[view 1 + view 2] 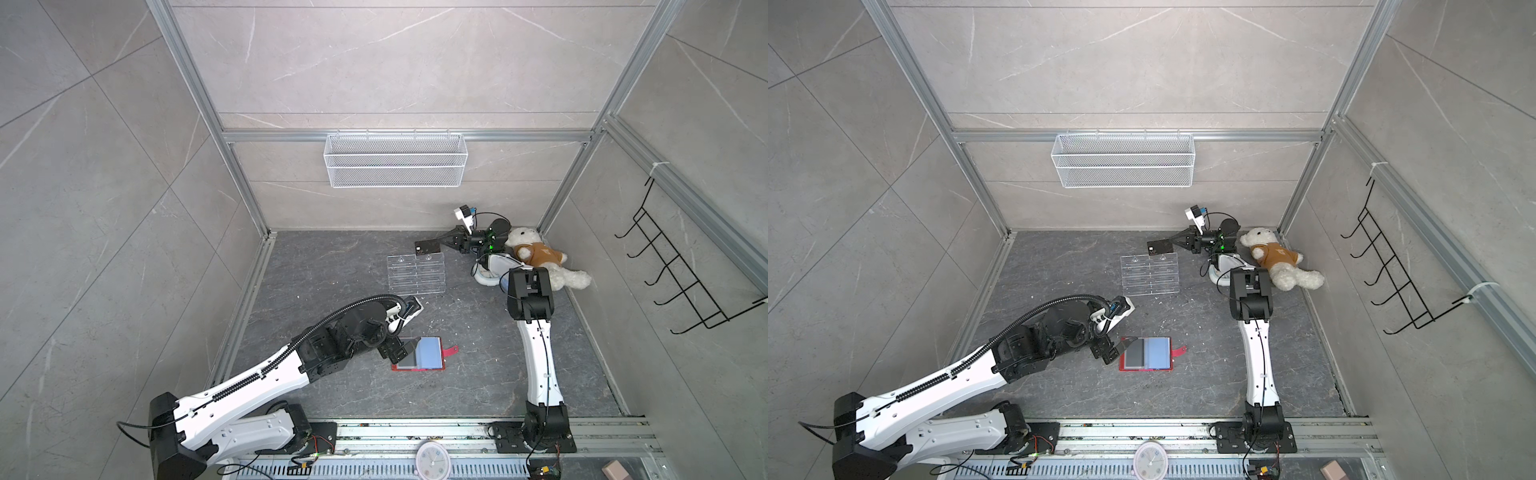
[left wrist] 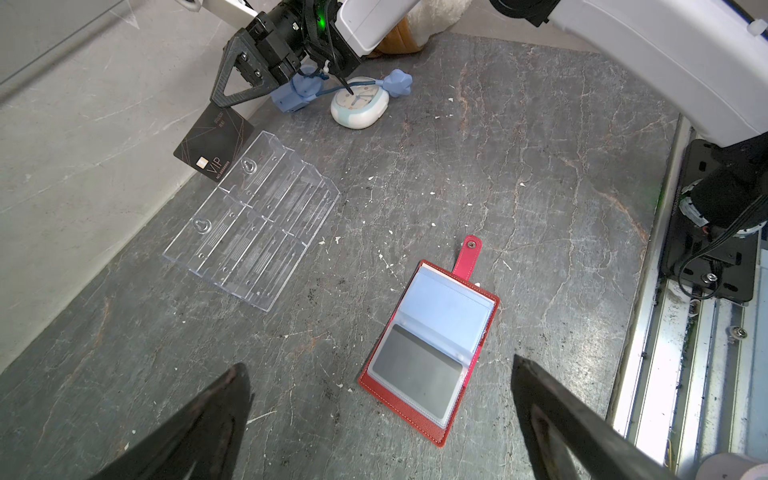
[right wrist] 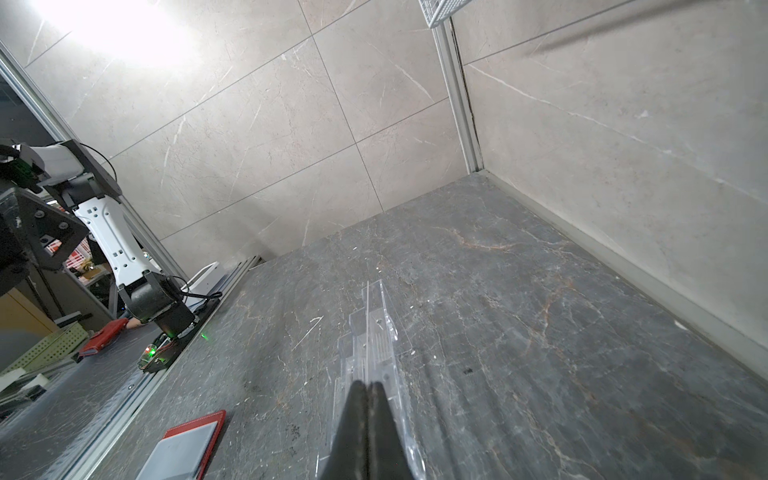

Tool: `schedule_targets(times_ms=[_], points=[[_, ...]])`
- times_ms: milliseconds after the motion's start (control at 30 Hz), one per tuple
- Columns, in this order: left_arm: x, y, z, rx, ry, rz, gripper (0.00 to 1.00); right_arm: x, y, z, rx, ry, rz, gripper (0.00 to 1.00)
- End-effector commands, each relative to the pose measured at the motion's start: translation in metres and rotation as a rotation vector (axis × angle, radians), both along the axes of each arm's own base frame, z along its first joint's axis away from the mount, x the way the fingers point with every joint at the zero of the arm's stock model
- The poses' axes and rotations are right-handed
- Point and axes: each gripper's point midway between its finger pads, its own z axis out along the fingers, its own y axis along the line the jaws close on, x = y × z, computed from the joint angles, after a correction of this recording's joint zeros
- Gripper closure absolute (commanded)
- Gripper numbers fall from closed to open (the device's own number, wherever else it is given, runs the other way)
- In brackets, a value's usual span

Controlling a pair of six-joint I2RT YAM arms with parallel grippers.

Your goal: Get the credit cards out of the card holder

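Observation:
The red card holder [image 1: 432,368] [image 2: 478,291] lies open on the dark floor, its snap tab [image 2: 467,257] pointing away from the left arm. A dark credit card [image 2: 415,380] sits in its clear sleeve beside a pale blue page [image 2: 446,305]. My left gripper [image 2: 378,361] [image 1: 400,351] hovers open at the holder's left edge, holding nothing. My right gripper [image 1: 441,242] [image 3: 368,386] is shut on a black credit card marked VIP [image 1: 427,248] [image 2: 214,143], held in the air over the back edge of the clear acrylic stand [image 1: 415,274] [image 2: 253,224].
A teddy bear [image 1: 540,257] lies at the back right by the right arm's elbow, with a small white clock [image 2: 359,104] and a blue object [image 2: 299,93] close by. A wire basket [image 1: 395,160] hangs on the back wall, and a black hook rack [image 1: 685,270] on the right wall.

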Motion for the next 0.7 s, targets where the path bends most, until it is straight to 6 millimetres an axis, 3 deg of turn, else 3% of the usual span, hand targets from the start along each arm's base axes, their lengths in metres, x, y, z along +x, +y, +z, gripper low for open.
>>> schedule_targets(times_ms=[0,367,667], points=[[0.004,-0.006,0.030,-0.065,-0.059,-0.014,0.00,-0.011,-0.009,0.008,-0.031,-0.007,0.052,1.00],[-0.003,0.003,0.036,-0.097,-0.065,-0.015,0.00,-0.021,-0.015,0.004,-0.033,0.000,0.051,1.00],[-0.002,0.004,0.035,-0.086,-0.072,-0.011,0.00,-0.016,-0.002,-0.006,-0.033,0.025,0.076,1.00]])
